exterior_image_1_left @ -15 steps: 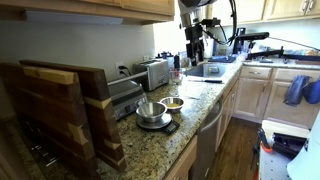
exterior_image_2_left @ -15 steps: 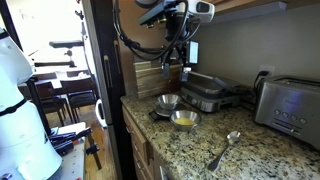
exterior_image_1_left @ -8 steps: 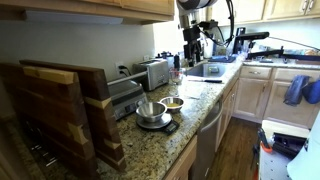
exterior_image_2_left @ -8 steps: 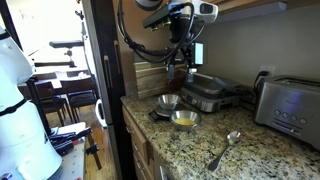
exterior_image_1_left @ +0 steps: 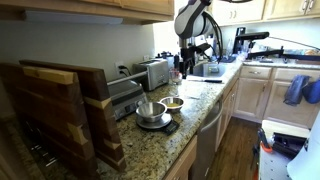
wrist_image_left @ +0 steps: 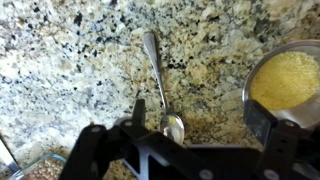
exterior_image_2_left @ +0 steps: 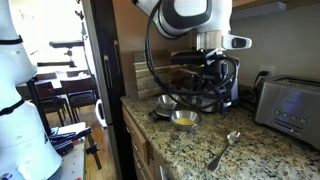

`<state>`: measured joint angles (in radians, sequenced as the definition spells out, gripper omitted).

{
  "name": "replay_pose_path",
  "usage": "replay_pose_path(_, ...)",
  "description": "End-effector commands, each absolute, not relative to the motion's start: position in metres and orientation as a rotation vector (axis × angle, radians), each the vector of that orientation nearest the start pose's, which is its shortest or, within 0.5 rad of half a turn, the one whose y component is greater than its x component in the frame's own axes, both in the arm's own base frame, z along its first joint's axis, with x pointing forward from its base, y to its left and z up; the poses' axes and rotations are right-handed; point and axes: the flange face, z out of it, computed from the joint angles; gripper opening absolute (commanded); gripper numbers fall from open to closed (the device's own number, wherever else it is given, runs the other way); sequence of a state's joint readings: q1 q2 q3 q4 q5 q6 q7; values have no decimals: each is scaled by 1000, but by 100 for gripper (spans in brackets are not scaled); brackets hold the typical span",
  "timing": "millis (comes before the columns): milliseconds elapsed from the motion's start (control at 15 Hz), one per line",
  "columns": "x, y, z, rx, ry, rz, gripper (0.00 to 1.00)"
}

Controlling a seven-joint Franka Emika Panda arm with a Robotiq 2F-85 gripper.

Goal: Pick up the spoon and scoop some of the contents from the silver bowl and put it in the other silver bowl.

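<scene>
The spoon [wrist_image_left: 160, 82] lies flat on the granite counter, its scoop end [wrist_image_left: 173, 126] toward my gripper; it also shows in an exterior view [exterior_image_2_left: 225, 148]. My gripper [wrist_image_left: 200, 118] is open and empty above the counter, with the spoon's scoop just inside one finger. It hangs over the counter in both exterior views [exterior_image_2_left: 218, 92] [exterior_image_1_left: 182, 68]. A silver bowl of yellow contents [wrist_image_left: 285, 80] sits at the edge of the wrist view and shows in both exterior views [exterior_image_2_left: 184, 120] [exterior_image_1_left: 173, 102]. The other silver bowl [exterior_image_2_left: 167, 101] [exterior_image_1_left: 151, 110] stands next to it on a scale.
A toaster [exterior_image_2_left: 290, 100] and a panini press [exterior_image_2_left: 205, 95] stand along the wall. Wooden cutting boards [exterior_image_1_left: 60, 110] lean at one end of the counter. A glass container [wrist_image_left: 40, 168] sits near the spoon. The counter edge drops to cabinets [exterior_image_1_left: 205, 140].
The arm has moved a short way above the counter and come down over the spoon. The gripper stays open. Spoon and bowls have not moved.
</scene>
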<state>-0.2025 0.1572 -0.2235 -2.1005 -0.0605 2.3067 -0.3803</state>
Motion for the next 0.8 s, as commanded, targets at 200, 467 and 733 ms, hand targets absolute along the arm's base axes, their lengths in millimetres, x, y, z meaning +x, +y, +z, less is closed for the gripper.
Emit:
replay_pose_path(200, 529, -237, 343, -3236, -3, -6, 100)
replay_pose_path(467, 536, -248, 323, -3210, -16, 23, 100)
replay_pose_path(733, 548, -267, 294, -3163, -91, 36, 100)
